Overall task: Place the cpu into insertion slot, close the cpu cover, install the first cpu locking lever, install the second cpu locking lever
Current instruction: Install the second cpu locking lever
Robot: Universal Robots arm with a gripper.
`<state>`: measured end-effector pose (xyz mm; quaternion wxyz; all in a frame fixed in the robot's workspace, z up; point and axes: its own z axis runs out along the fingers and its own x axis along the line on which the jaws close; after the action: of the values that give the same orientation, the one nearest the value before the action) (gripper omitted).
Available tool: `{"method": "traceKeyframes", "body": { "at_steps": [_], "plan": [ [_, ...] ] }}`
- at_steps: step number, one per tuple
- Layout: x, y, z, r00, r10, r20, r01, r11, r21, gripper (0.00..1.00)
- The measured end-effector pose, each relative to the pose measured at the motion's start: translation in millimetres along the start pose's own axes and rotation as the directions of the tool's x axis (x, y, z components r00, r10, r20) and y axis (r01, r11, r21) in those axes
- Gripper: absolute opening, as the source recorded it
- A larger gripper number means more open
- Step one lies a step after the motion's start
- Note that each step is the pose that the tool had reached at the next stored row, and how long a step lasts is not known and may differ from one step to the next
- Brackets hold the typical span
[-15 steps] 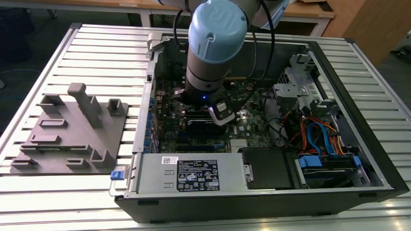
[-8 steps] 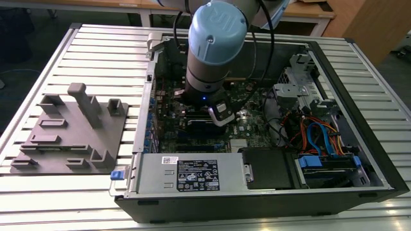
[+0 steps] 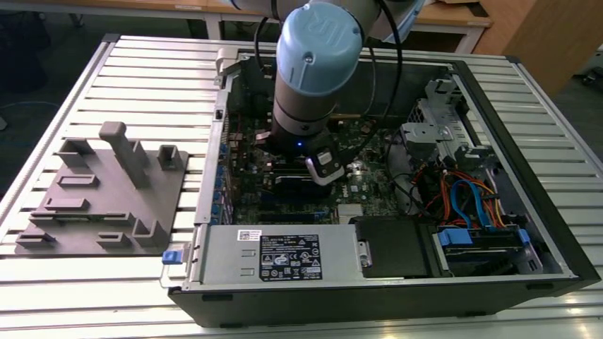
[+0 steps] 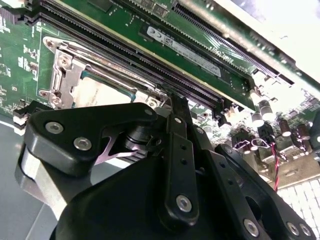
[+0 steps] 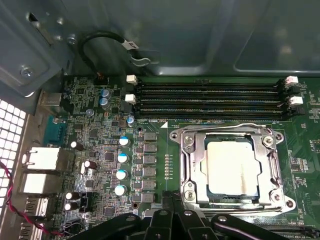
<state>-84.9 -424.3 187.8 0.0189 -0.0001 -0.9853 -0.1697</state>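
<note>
Now cpu (image 5: pixel 231 167) sits in slot w/ cover (image 5: pixel 230 134) closed; fingers shut on nothing.

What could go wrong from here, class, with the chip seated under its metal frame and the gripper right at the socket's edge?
1. The gripper sits at the rim of the metal frame; a slip could scrape the chip or the green board.
2. The memory slots run close beside the socket, so a sideways move might knock their white clips.
</note>
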Motion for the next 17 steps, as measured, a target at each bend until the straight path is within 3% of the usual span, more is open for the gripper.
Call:
{"method": "traceKeyframes", "body": {
  "at_steps": [7, 15, 17],
  "plan": [
    [0.2, 2.0, -6.5, 1.0000, 0.000, 0.0000, 0.000, 1.0000, 0.0001, 0.11],
    [0.9, 7.9, -23.0, 1.0000, 0.000, -0.0001, 0.000, 1.0000, 0.0001, 0.11],
    [1.0, 8.1, -23.6, 1.0000, 0.000, 0.0000, 0.000, 1.0000, 0.0000, 0.11]
  ]
}}
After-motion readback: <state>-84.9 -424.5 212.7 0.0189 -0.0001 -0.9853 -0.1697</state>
